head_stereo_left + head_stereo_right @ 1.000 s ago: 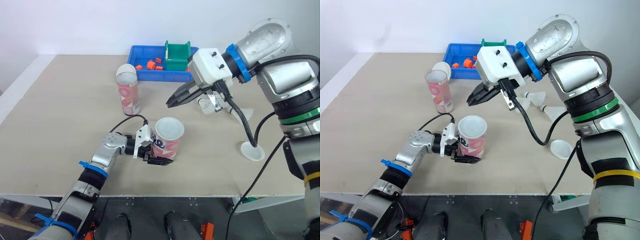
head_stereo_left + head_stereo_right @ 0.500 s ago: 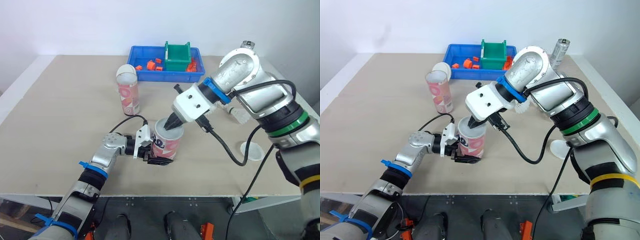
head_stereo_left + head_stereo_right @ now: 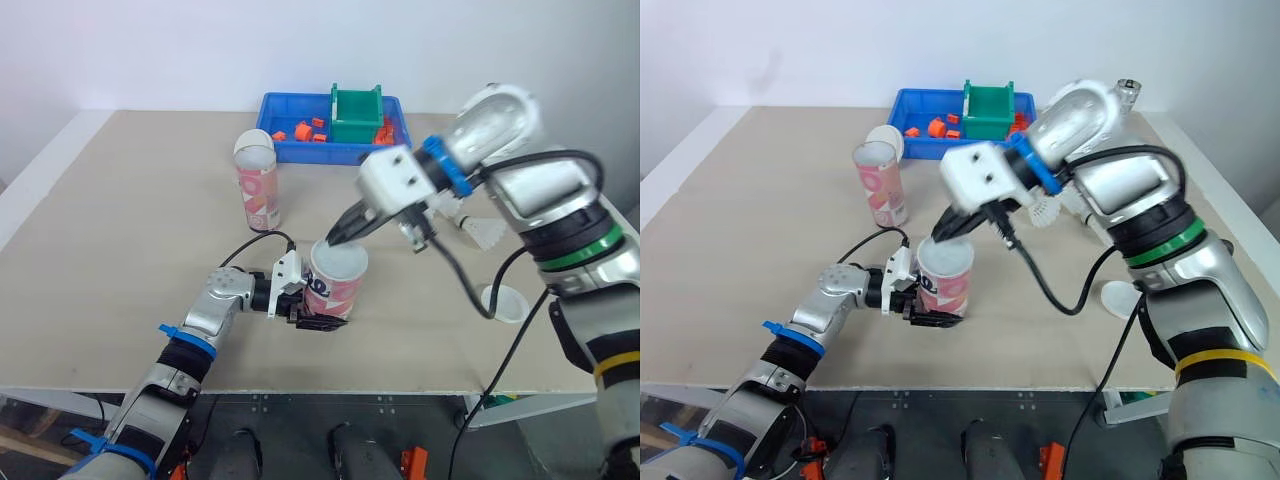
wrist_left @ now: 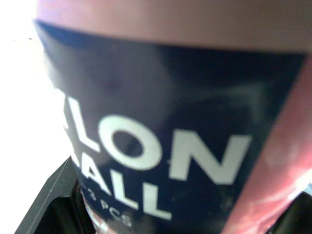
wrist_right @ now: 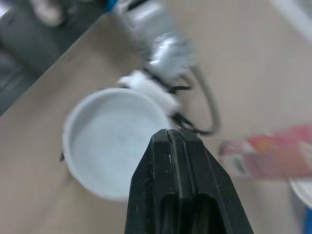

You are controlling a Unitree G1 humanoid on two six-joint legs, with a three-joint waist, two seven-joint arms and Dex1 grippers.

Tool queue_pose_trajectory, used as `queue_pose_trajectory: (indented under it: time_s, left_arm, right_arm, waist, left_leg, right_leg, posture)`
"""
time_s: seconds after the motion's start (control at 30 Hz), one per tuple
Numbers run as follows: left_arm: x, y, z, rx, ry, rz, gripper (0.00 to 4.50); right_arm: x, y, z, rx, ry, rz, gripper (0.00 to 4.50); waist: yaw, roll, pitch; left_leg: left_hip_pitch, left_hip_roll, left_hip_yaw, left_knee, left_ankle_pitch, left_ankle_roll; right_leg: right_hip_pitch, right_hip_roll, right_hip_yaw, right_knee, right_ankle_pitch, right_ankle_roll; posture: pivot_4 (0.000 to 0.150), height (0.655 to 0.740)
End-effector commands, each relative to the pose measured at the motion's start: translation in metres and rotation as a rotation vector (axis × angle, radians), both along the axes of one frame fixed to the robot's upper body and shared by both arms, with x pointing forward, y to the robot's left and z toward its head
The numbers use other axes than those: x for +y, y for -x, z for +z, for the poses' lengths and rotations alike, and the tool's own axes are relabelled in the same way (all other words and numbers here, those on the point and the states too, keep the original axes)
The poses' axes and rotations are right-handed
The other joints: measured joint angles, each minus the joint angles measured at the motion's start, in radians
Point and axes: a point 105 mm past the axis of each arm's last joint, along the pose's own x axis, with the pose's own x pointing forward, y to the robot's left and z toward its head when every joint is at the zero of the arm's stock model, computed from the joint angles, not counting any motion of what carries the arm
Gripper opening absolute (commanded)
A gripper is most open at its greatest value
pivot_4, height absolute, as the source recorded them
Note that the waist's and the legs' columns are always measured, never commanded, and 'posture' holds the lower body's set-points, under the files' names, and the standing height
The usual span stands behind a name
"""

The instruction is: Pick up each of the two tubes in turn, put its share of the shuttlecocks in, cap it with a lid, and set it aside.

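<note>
Right gripper (image 3: 337, 236): fingers squeezed flat against each other, closed right up. The tips sit just over the far rim of the held tube (image 3: 338, 287), angled down at its mouth.
Left gripper (image 3: 312, 308): clamped on the held tube's side, low down. One black finger (image 3: 322, 322) shows under the tube; the other is tucked behind it.
Held tube: roughly upright with its open end up, pink with a dark blue band. Can't tell whether its base touches the table (image 3: 120, 220).
Inside the tube: just a pale blur from the right wrist view, honestly can't make out what's in there.
Label: jammed right up against the left wrist camera, with the white letters cut off. Only "LON", "ALL" and "PCS" are readable.
Second tube (image 3: 257, 197): upright, well beyond the held tube and off to its left.
White disc (image 3: 253, 145): at the second tube's top. No idea if it's sitting on it or leaning behind it.
Shuttlecocks (image 3: 487, 232): lying right of the held tube, partly hidden by the right arm, so no clean count.
Loose lid (image 3: 503, 302): flat on the table, well right of the held tube, with a black cable (image 3: 470, 300) running just beside it.
Blue tray (image 3: 275, 145): farther back than the held tube. It holds a green box (image 3: 355, 115) and orange bits (image 3: 300, 130) that are too small to identify.
</note>
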Motion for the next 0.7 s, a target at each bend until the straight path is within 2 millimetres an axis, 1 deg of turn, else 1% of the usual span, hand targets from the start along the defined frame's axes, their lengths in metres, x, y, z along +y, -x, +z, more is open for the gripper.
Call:
queue_pose_trajectory:
  time_s: [0.03,0.07,0.1,0.13,0.17,0.23,0.3,0.37,0.43,0.5,0.57,0.63,0.67,0.7]
  left_arm:
    - [0.008,0.001,-0.020,0.050,-0.059,0.038,3.57]
    - [0.008,0.001,-0.020,0.049,-0.059,0.037,3.57]
    - [0.009,0.001,-0.021,0.048,-0.061,0.037,3.57]
    - [0.009,0.001,-0.021,0.044,-0.062,0.037,3.57]
    - [0.009,0.001,-0.022,0.039,-0.065,0.037,3.57]
    - [0.009,0.002,-0.022,0.036,-0.066,0.037,3.57]
    - [0.009,0.002,-0.022,0.034,-0.064,0.036,3.57]
    - [0.008,0.002,-0.021,0.032,-0.061,0.033,3.57]
    - [0.007,0.003,-0.021,0.032,-0.054,0.028,3.57]
    - [0.006,0.003,-0.019,0.030,-0.044,0.027,3.57]
    - [0.006,0.002,-0.018,0.017,-0.036,0.039,3.57]
    - [0.004,0.001,-0.016,0.012,-0.018,0.045,3.57]
    - [0.004,0.001,-0.015,0.010,-0.005,0.048,4.21]
    - [0.003,0.003,-0.013,0.015,0.010,0.035,4.46]
  right_arm:
    - [-0.019,0.008,0.013,-0.001,-0.141,-0.093,1.05]
    - [-0.026,0.008,0.009,-0.006,-0.163,-0.137,1.48]
    - [-0.030,0.010,0.006,0.005,-0.182,-0.164,1.74]
    - [-0.032,0.012,0.004,0.014,-0.204,-0.186,2.36]
    - [-0.034,0.012,0.002,0.024,-0.228,-0.208,2.67]
    - [-0.040,0.013,-0.002,0.040,-0.260,-0.255,3.64]
    - [-0.051,0.008,-0.007,0.054,-0.313,-0.337,4.44]
    - [-0.069,0.004,-0.016,0.124,-0.383,-0.446,4.44]
    - [-0.082,0.004,-0.028,0.223,-0.431,-0.535,4.44]
    - [-0.088,0.011,-0.044,0.307,-0.436,-0.568,4.44]
    - [-0.090,0.015,-0.055,0.337,-0.431,-0.587,4.44]
    - [-0.092,0.018,-0.073,0.390,-0.429,-0.618,4.44]
    - [-0.091,0.020,-0.081,0.406,-0.425,-0.625,4.50]
    - [-0.088,0.021,-0.087,0.420,-0.443,-0.624,4.50]
  waist:
    - [0.002,0.000,0.000]
    - [0.003,0.000,0.000]
    - [0.004,0.000,0.000]
    - [0.004,0.000,0.000]
    - [0.003,0.001,0.000]
    - [0.000,0.002,0.000]
    - [0.002,0.002,0.000]
    - [0.003,0.001,0.000]
    - [0.003,0.000,0.000]
    - [0.004,0.000,0.000]
    - [0.002,0.001,0.000]
    - [0.003,0.001,0.000]
    - [0.003,0.001,0.000]
    - [0.002,0.001,0.000]
  left_leg:
    - [0.000,0.000,0.000,0.000,0.000,0.000]
    - [0.000,0.000,0.000,-0.001,0.000,0.000]
    - [0.000,0.000,0.000,-0.002,0.000,0.000]
    - [0.000,0.000,-0.001,-0.002,0.000,0.000]
    - [0.000,0.000,-0.001,-0.002,0.000,0.000]
    - [0.000,0.000,0.000,-0.002,0.000,0.000]
    - [0.001,0.000,0.000,-0.002,0.000,0.000]
    - [0.000,0.000,0.000,-0.001,0.000,0.000]
    - [0.000,0.000,0.000,-0.001,0.000,0.000]
    - [-0.001,-0.001,0.000,-0.001,0.000,0.000]
    - [0.000,-0.001,0.000,-0.001,0.000,0.000]
    - [0.000,-0.001,0.000,-0.001,0.000,0.000]
    - [0.000,-0.001,-0.001,-0.001,0.000,0.000]
    - [0.000,-0.001,-0.001,-0.001,0.000,0.000]
  right_leg:
    - [0.000,0.000,0.000,0.000,0.000,0.001]
    - [0.000,0.000,0.000,0.000,0.000,0.001]
    - [0.000,0.000,0.000,0.000,0.000,0.001]
    - [0.000,0.000,-0.001,0.000,0.000,0.002]
    - [-0.001,0.000,-0.001,0.000,0.000,0.002]
    - [-0.001,0.000,0.000,0.000,0.000,0.002]
    - [-0.001,0.000,0.000,0.000,0.000,0.002]
    - [0.000,0.000,0.000,0.000,-0.001,-0.001]
    - [0.001,0.000,0.000,-0.001,-0.001,0.000]
    - [0.000,-0.001,0.000,-0.001,-0.001,0.001]
    - [0.000,-0.001,0.001,-0.001,0.000,0.003]
    - [0.000,0.000,0.000,-0.001,0.000,0.003]
    - [0.000,0.000,0.000,-0.001,0.000,0.003]
    - [0.000,0.000,0.000,-0.001,0.000,0.003]
  posture:
    - [0.150,0.7367]
    - [0.150,0.7367]
    - [0.150,0.7367]
    - [0.150,0.7367]
    - [0.150,0.7367]
    - [0.150,0.7367]
    - [0.150,0.7367]
    - [0.150,0.7367]
    - [0.150,0.7367]
    - [0.150,0.7367]
    - [0.150,0.7367]
    - [0.150,0.7367]
    - [0.150,0.7367]
    - [0.150,0.7367]
